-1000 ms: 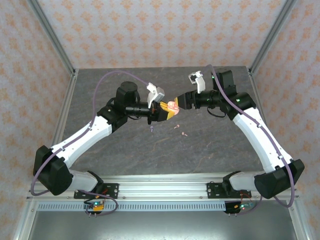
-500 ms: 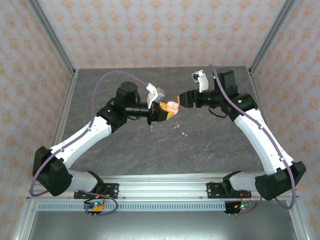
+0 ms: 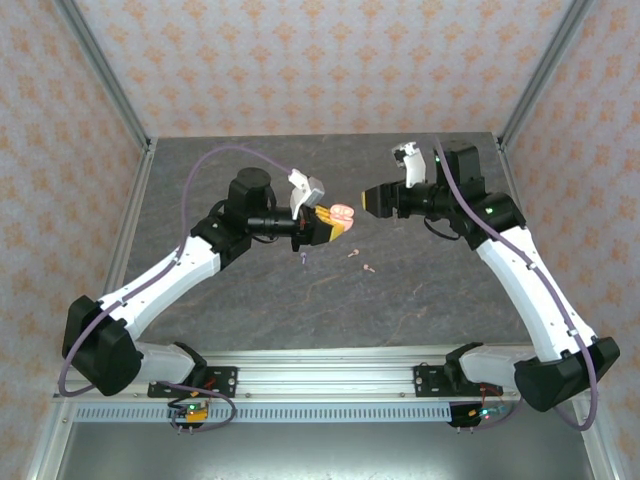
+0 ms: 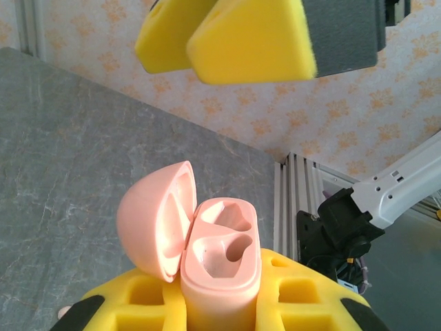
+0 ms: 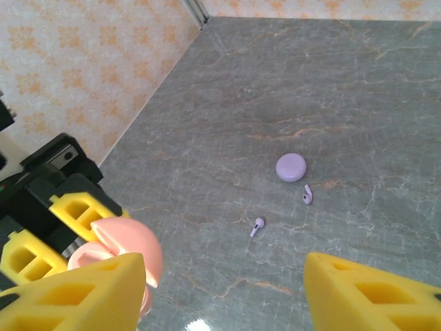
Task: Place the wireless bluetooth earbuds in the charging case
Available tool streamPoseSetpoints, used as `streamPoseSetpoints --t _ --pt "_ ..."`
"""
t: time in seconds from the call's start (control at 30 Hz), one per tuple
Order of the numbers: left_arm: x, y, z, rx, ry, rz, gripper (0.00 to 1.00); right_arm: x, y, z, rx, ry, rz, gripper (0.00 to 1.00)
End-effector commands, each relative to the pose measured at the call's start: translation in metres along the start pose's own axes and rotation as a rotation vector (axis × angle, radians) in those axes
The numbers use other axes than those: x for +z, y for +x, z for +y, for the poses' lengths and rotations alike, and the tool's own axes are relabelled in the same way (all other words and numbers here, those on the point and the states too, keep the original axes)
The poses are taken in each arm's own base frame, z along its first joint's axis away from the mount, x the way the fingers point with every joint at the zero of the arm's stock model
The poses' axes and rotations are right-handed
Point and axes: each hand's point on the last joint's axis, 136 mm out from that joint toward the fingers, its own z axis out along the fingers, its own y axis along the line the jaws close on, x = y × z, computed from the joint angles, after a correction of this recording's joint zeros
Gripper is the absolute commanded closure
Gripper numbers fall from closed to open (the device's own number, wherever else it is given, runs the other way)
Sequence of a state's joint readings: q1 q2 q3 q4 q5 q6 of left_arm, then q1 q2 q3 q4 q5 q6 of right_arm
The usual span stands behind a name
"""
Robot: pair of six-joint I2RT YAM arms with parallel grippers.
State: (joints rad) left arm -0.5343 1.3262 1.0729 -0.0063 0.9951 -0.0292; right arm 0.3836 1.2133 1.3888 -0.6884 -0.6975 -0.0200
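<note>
On the grey table (image 3: pixel 430 300), nearest the arm bases, a pink bud (image 3: pixel 368 267) lies loose. A second pink bud (image 3: pixel 352 253) lies just beyond it, and a lilac bud (image 3: pixel 303 257) lies off to their left. None of the three has shifted in the last second. In the right wrist view a lilac bud (image 5: pixel 257 226) lies alone on the stone, and another lilac bud (image 5: pixel 307 195) lies just beside a closed round lilac case (image 5: pixel 291 167).

Farther back, the left gripper (image 3: pixel 325 222) is clamped on the pink case (image 3: pixel 343 212) over the middle of the table, in the same place as a second ago. In its wrist view the pink case (image 4: pixel 220 269) stands upright between the yellow fingers (image 4: pixel 303 296). The lid (image 4: pixel 155 221) is swung open to the left and both moulded wells are bare.

Farthest back is the right gripper (image 3: pixel 372 198), and this is where the change is. A second ago its tip was against the case. Now it has pulled back to the right, leaving a clear gap, and the right arm's elbow has swung out toward the right wall. Its jaws stand apart with nothing between them. In the right wrist view the yellow fingertips (image 5: pixel 76 296) sit at the two lower corners with bare table between them. In the left wrist view its pads (image 4: pixel 255 41) hang above the open case, apart from it.
</note>
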Motion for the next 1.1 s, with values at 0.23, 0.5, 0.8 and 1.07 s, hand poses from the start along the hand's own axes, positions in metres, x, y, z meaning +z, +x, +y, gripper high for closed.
streamPoseSetpoints --t 0.23,0.5,0.8,1.07 --pt "-0.010 -0.019 -0.010 0.038 0.026 -0.116 1.00 0.016 0.045 -0.059 0.105 0.244 0.126 0.38" --pt "-0.013 -0.021 -0.007 0.021 0.011 -0.185 1.00 0.050 0.104 -0.096 0.202 0.320 0.328 0.41" --pt "-0.016 -0.020 -0.010 0.019 0.008 -0.185 1.00 0.082 0.163 -0.120 0.236 0.316 0.489 0.48" --pt "-0.020 -0.021 -0.012 0.025 -0.009 -0.180 1.00 0.104 0.194 -0.135 0.240 0.317 0.589 0.53"
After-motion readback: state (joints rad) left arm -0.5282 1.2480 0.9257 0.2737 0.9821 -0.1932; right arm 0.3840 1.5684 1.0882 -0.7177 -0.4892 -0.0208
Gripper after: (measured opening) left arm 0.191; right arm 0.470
